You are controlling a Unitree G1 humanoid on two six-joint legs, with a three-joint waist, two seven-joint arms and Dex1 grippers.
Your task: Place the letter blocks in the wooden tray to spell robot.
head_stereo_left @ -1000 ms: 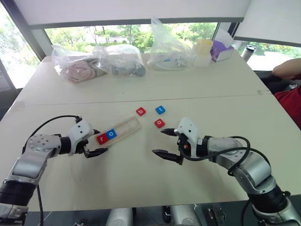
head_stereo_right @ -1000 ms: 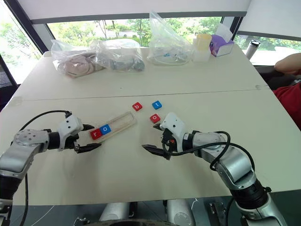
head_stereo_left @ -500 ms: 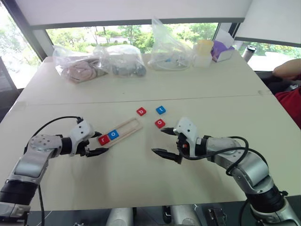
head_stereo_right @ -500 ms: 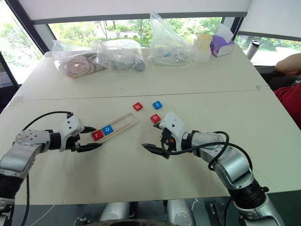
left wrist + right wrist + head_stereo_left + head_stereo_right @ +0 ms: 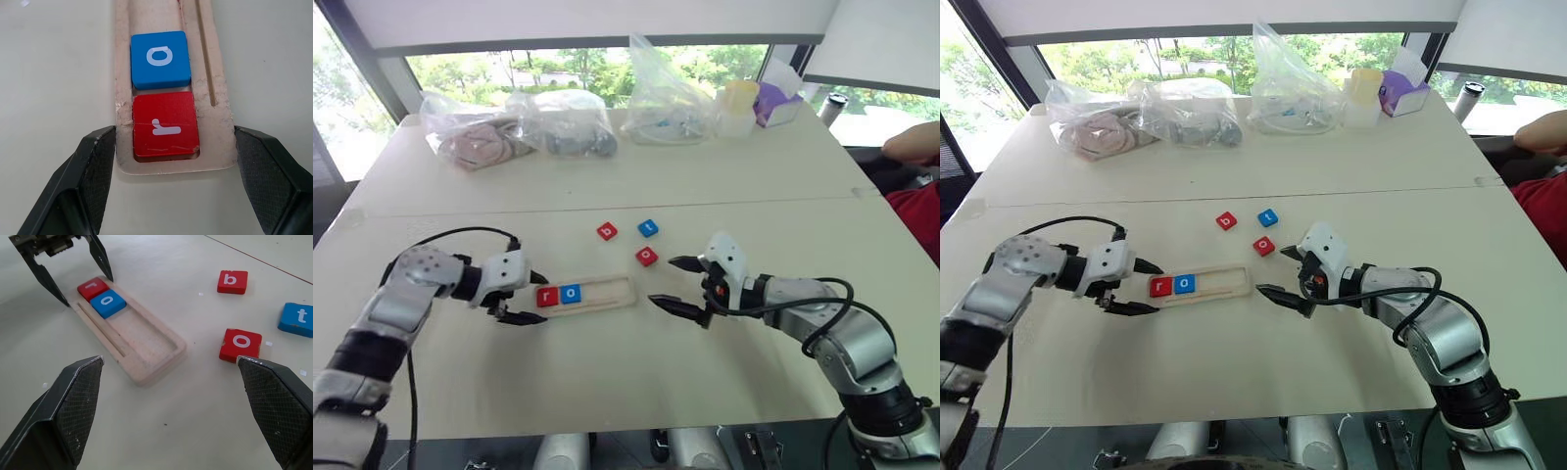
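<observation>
The wooden tray [image 5: 607,290] lies level across the table. In its left end sit a red "r" block [image 5: 547,296] and a blue "o" block [image 5: 571,293]. My left gripper [image 5: 543,299] is shut on that end of the tray, and its fingers [image 5: 93,166] press on both long sides beside the "r" [image 5: 165,125]. Loose on the table behind the tray lie a red "b" [image 5: 607,231], a blue "t" [image 5: 648,227] and a red "o" [image 5: 646,256]. My right gripper [image 5: 663,281] hangs open just right of the tray, holding nothing.
Clear plastic bags [image 5: 558,122] of items line the far side of the table, with a cup [image 5: 737,108] and a purple box [image 5: 775,103] beside them. A person's arm [image 5: 911,142] rests at the right edge. A seam [image 5: 754,203] crosses the tabletop.
The left gripper closed on the tray's left end and swung the tray from a diagonal to level. The right gripper shifted a little to the right and stayed open.
</observation>
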